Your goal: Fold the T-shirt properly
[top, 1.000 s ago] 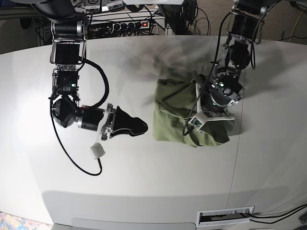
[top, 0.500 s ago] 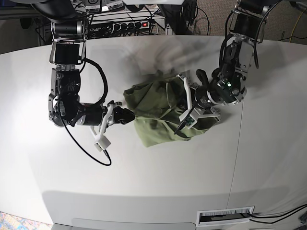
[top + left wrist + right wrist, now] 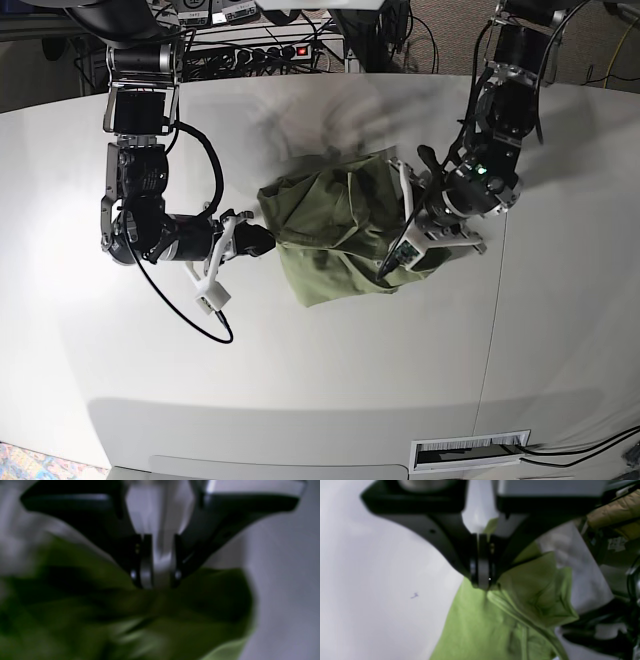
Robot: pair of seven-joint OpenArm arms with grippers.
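The olive-green T-shirt (image 3: 340,230) lies bunched and wrinkled mid-table, stretched sideways, its edge pinched at one end

Legible markings: none.

No text, brand, number or sign can be read in any view. A small blue mark (image 3: 414,595) on the table (image 3: 370,580) is too faint to identify as a character. A label (image 3: 617,543) at the right edge of the right wrist view carries print too blurred to read. Boxes (image 3: 210,12) at the top of the base view show labels too small to read.
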